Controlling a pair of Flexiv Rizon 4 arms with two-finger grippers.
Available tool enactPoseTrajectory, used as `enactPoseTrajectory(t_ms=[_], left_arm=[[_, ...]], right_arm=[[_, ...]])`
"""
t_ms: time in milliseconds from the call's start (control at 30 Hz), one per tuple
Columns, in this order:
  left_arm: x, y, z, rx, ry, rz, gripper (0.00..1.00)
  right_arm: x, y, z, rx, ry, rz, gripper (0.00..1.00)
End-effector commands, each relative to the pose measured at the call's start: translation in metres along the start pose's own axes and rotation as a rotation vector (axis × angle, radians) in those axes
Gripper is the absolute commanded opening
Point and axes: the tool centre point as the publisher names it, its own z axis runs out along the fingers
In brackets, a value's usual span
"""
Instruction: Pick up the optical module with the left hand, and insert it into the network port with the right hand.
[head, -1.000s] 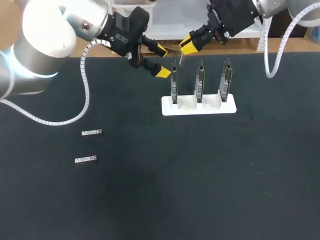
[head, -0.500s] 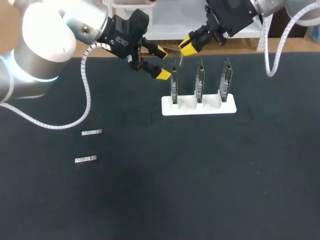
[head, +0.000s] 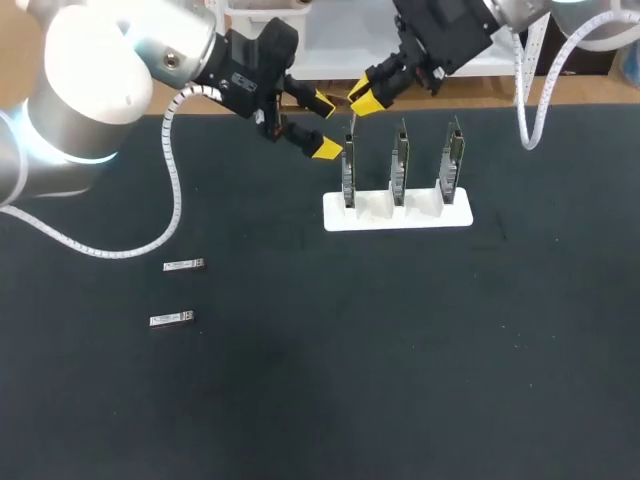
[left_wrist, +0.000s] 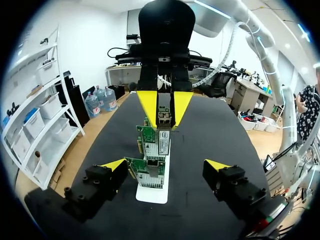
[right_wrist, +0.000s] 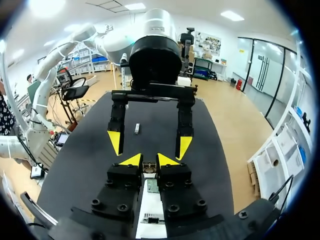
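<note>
Right end effector (head: 362, 95): closed on a small silver optical module (left_wrist: 164, 119), pinched between its yellow tips.
Held module: in the air, just above the card at the left end of the row.
Network cards: three green network cards (head: 400, 165) stand upright in a white holder (head: 397, 215) on the black table (head: 400, 350).
Left end effector (head: 322, 125): fingers spread wide, holding nothing, just beside that same end card.
Spare modules: two more silver modules (head: 184, 264) lie flat on the table, well apart from the holder.
</note>
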Motion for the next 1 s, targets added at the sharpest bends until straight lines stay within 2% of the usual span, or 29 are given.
enactPoseTrajectory(t_ms=[33, 433, 1000], left_arm=[[-0.001, -0.001, 0.000, -0.003, 0.006, -0.004, 1.00], [-0.001, -0.001, 0.000, -0.003, 0.006, -0.004, 1.00], [-0.001, -0.001, 0.000, -0.003, 0.006, -0.004, 1.00]], right_arm=[[-0.002, -0.005, 0.001, -0.008, 0.011, -0.012, 0.00], [-0.003, -0.004, 0.003, -0.015, 0.009, -0.016, 0.00], [0.003, -0.015, 0.013, -0.009, 0.057, -0.051, 0.00]])
